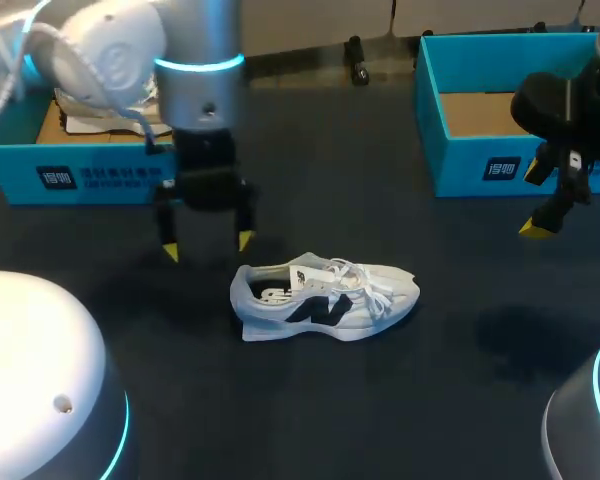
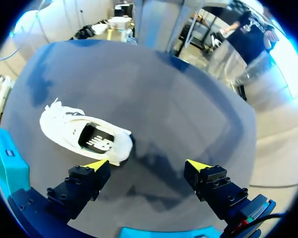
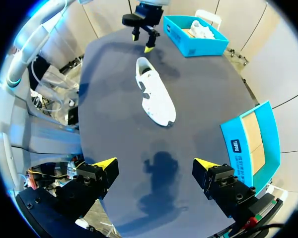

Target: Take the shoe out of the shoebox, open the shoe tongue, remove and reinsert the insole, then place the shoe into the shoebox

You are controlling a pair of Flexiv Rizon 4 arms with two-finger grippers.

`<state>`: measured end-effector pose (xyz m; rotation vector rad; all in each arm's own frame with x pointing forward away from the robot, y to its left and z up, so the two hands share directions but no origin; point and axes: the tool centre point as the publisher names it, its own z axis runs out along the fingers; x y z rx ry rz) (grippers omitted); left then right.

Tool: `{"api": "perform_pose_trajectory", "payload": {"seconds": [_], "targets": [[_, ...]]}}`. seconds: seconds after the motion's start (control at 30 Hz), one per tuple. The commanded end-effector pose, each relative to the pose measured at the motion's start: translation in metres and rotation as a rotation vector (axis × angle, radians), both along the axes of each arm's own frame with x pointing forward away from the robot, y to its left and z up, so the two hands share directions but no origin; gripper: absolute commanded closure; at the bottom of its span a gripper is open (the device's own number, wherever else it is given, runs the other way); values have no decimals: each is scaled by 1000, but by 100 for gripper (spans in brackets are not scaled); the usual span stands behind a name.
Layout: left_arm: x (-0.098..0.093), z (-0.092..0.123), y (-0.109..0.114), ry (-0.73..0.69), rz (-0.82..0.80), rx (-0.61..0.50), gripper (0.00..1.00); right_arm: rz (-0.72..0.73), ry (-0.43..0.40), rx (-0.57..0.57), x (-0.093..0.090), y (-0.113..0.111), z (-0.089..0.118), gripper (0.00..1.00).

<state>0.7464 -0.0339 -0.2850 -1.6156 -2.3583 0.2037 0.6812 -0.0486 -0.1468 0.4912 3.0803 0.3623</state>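
Note:
A white shoe (image 1: 325, 298) with a dark side mark stands on its sole in the middle of the dark table, loose laces towards the toe, its opening facing up. My left gripper (image 1: 208, 246) hangs open just behind and left of the heel, touching nothing. From the left wrist view the shoe (image 2: 84, 136) lies ahead of one finger, with nothing between the left gripper's (image 2: 147, 164) fingers. My right gripper (image 1: 542, 218) is held high at the right, in front of the empty shoebox (image 1: 460, 170). It is open (image 3: 155, 162), and the shoe (image 3: 156, 96) lies far ahead of it.
A second blue box (image 1: 100, 180) at the back left holds paper and another white shoe (image 3: 197, 27). The empty box's blue wall (image 3: 238, 148) shows beside my right gripper. Dark tabletop (image 1: 380, 420) stretches in front of the shoe.

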Motion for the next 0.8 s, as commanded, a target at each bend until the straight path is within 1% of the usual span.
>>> {"api": "perform_pose_trajectory", "payload": {"seconds": [0.03,0.13,0.3,0.43,0.6,0.67,0.8], "targets": [[-10,7,30,-82,116,-189,0,0,4,-3,2,1,-1,0],[-15,7,43,-97,173,-199,0,0,4,-3,2,1,-1,0],[-22,2,66,-87,282,-257,0,0,4,-3,2,1,-1,0],[-29,-2,84,-96,377,-283,0,0,4,-3,2,1,-1,0],[-35,-7,102,-96,433,-329,0,0,4,-3,2,1,-1,0],[-36,-9,110,-66,445,-353,0,0,4,-3,2,1,-1,0],[-39,-10,126,-71,448,-377,0,0,4,-3,2,1,-1,0]]}}
